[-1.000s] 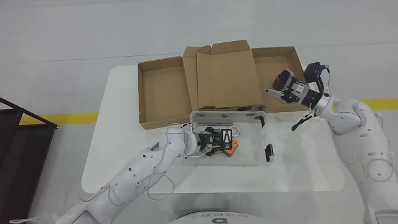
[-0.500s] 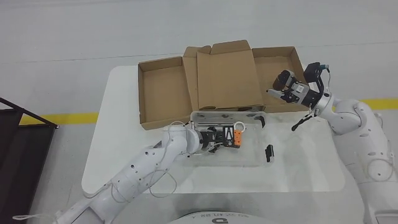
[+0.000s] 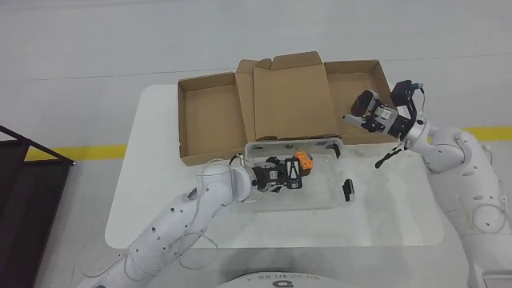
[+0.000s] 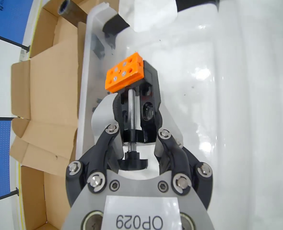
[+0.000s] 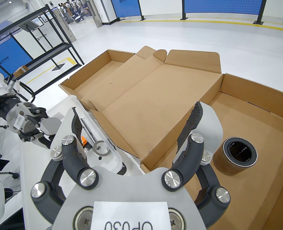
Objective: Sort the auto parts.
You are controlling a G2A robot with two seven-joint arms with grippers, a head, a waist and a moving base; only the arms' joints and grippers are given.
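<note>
Moved: your left gripper [image 3: 286, 174] has carried the clamp [image 3: 297, 166] across the clear tray [image 3: 324, 194] toward its far rim. The orange end points toward the tray's right end. Your right arm has kept its place.
Left gripper: its fingers [image 4: 156, 123] are closed on the clamp's black body, with the threaded screw running back between them toward the wrist.
Clamp: it hangs above the tray, close to the far rim and clear of the tray floor.
Right gripper [image 5: 136, 130]: spread wide and holding nothing. It sits over the right-hand box, just beside a dark sleeve [image 5: 236, 155] standing on that box's floor.
Key relation: the clamp's long axis lies in line with your left fingers, orange block [image 4: 124, 72] leading. The tray's right end lies straight beyond that end, with the boxes off to the side; the left arm is the one placed for the drop.
Next move: probably a release of the clamp. Which spot is meant for it, you cannot tell from here.
Risk: the hold is on the rear half only, so the orange end may dip.
Tray fitting: a small black piece [image 3: 346, 190] sits on the tray's right end.
</note>
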